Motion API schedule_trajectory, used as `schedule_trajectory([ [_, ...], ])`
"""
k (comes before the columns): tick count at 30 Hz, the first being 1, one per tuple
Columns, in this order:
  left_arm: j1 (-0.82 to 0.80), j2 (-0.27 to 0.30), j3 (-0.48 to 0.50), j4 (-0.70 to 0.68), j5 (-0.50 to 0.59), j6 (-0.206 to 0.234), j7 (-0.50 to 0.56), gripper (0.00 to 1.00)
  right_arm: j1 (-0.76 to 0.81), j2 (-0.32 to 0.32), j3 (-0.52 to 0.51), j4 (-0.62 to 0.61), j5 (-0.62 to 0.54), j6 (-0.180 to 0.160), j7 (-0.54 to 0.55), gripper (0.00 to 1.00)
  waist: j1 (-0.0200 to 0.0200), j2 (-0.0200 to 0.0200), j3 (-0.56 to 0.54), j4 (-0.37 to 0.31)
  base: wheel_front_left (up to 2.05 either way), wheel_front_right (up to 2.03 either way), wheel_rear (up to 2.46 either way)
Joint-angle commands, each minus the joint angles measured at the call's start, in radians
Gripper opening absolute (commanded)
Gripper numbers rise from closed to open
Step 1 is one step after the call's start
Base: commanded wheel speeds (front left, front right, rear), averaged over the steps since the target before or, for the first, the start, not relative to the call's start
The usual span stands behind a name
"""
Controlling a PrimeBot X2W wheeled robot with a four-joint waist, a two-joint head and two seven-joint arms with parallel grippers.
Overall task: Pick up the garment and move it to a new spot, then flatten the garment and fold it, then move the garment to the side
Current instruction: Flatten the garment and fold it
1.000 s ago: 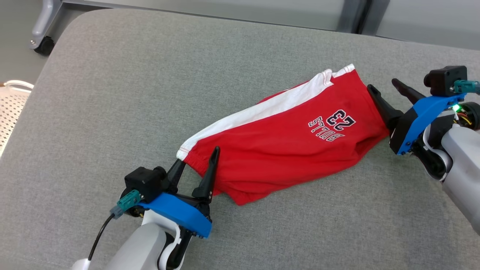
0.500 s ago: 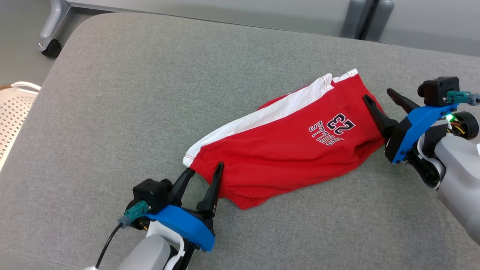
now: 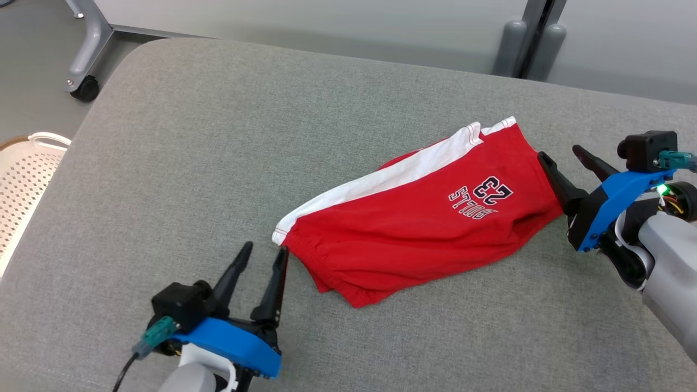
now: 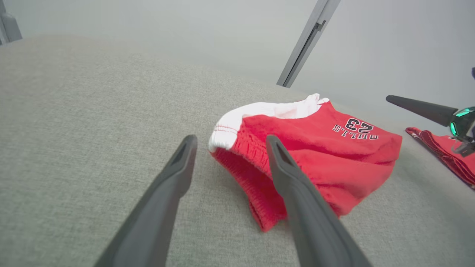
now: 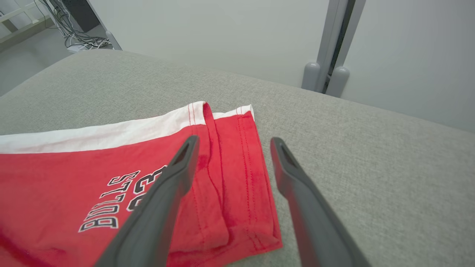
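On the grey cushion, right of centre, your garment lay slantwise and a little rumpled: red shorts, white side stripe, "BULLS 23" print. Light, limp jersey, I'd judge, so it would sag and drag rather than slide, and you wanted the thicker edges: elastic waistband just ahead of your left gripper, stitched hem at your right gripper. Both sets of jaws stood wide open, holding nothing, the right straddling that hem.

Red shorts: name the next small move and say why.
Probably lower the right pincer and close it on the shorts' leg hem, which lies between its fingers; both it and the left pincer stand open, holding nothing.
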Motion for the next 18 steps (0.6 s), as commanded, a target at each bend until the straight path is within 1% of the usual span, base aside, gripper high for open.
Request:
schedule_trajectory([
  [1, 0.013, 0.001, 0.026, -0.023, 0.017, 0.006, -0.004, 1.00, 0.018, -0.009, 0.004, 0.003, 0.005, 0.001, -0.007, 1.00, 0.0001, 0.0001, -0.001, 0.003, 0.00, 0.00, 0.00],
  [3, 0.030, -0.010, 0.079, -0.064, 0.043, 0.021, -0.004, 1.00, 0.020, -0.012, 0.008, 0.005, 0.010, 0.001, -0.011, 1.00, 0.0001, 0.0001, -0.004, 0.008, 0.00, 0.00, 0.00],
  [5, 0.044, -0.022, 0.144, -0.113, 0.088, 0.045, -0.004, 1.00, 0.023, -0.014, 0.011, 0.007, 0.013, 0.001, -0.015, 1.00, 0.0001, 0.0001, -0.004, 0.012, 0.00, 0.00, 0.00],
  [9, 0.081, -0.066, 0.275, -0.203, 0.181, 0.079, -0.003, 1.00, 0.018, -0.010, 0.022, 0.013, 0.011, 0.001, -0.018, 1.00, 0.0001, 0.0001, -0.002, 0.016, 0.00, 0.00, 0.00],
  [15, 0.125, -0.126, 0.434, -0.290, 0.298, 0.091, -0.003, 1.00, 0.002, -0.001, 0.049, 0.015, 0.005, 0.001, -0.012, 1.00, 0.0001, 0.0001, -0.004, 0.019, 0.00, 0.00, 0.00],
  [18, 0.144, -0.148, 0.490, -0.311, 0.325, 0.093, -0.003, 1.00, -0.011, 0.000, 0.061, 0.011, 0.005, 0.001, -0.011, 1.00, 0.0001, 0.0001, -0.003, 0.022, 0.00, 0.00, 0.00],
])
